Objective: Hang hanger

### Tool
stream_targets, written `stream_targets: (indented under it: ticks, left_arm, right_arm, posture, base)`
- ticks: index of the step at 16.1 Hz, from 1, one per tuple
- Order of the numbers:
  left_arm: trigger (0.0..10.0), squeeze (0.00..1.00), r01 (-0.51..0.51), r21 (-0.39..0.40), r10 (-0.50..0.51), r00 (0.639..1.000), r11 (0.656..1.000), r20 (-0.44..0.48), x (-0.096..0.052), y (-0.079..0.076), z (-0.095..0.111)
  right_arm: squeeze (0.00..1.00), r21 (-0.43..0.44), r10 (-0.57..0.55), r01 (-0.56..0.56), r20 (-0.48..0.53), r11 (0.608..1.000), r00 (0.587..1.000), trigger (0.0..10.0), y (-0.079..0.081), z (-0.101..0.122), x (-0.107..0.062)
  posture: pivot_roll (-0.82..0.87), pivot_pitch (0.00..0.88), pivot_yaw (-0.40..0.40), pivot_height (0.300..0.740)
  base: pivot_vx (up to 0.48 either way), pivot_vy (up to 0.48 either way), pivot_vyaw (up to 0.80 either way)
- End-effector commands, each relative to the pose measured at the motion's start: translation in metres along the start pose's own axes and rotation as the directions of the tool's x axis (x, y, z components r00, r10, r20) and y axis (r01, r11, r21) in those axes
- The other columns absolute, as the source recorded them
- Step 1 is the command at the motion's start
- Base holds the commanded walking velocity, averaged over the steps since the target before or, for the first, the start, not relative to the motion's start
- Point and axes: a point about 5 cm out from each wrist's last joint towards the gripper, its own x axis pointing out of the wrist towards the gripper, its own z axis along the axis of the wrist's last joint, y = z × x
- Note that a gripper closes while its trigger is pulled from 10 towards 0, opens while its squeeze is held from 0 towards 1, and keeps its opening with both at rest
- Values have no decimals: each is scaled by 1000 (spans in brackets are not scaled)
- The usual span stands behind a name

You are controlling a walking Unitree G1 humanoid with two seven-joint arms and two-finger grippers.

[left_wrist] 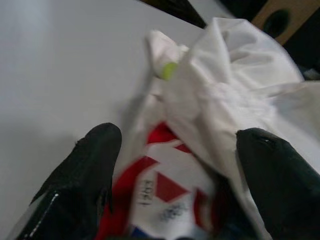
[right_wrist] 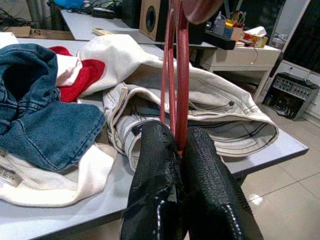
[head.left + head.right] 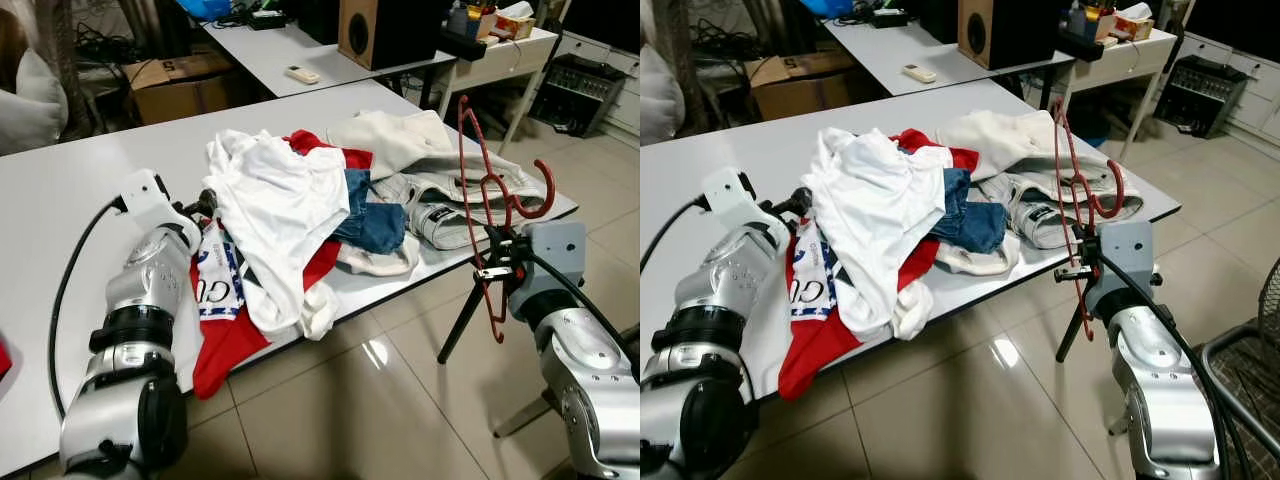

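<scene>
Red wire hanger (image 3: 487,190): stood nearly upright, hook end turned to the side, just off the near right edge of the table; held at its lower part by the right gripper.
Right gripper (image 2: 178,150): two black fingers clenched on the thin red bars of the hanger; positioned beyond the table edge, over the tiled floor.
Left gripper (image 1: 175,165): black fingers spread wide apart, grasping nothing; rested low over the left side of the clothes pile, a fold of white cloth and a red-and-white printed garment lying between the fingers.
Long white table (image 3: 70,190): carried a loose heap of garments across its middle and right end.
White T-shirt (image 3: 275,205): lay crumpled on top of the heap, draping toward the near edge.
Red garment with white lettered panel (image 3: 225,340): lay under the T-shirt, one corner hanging over the table's near edge.
Blue denim piece (image 3: 372,222): bunched in the centre of the heap, beside the T-shirt.
Off-white jeans with dark stitching (image 2: 210,115): lay at the right end of the table, directly behind the hanger.
Wooden speaker box (image 3: 362,30): stood on a second white table behind.
Cardboard box (image 3: 180,85): sat on the floor at the rear left.
</scene>
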Motion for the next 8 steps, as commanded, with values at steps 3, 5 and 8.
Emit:
stream_targets:
  ticks: [3,5,8]
  left_arm:
    - [0,0,76,-71,-76,997,995,-1,5,-11,2]
    - [0,0,127,-92,-127,992,988,2,7,-17,1]
    - [0,0,142,-85,-143,990,986,-6,8,-21,0]
  right_arm:
    - [0,-5,7,-7,28,1000,1000,10000,1,5,1]
    - [0,-4,6,-6,26,1000,1000,10000,1,4,0]
    - [0,-2,7,-7,24,1000,1000,10000,3,3,-1]
  posture:
    - [-178,0,38,740]
    - [-179,0,40,740]
    - [-179,0,45,740]
  base:
    - [0,0,0]
    - [0,0,0]
    - [0,0,0]
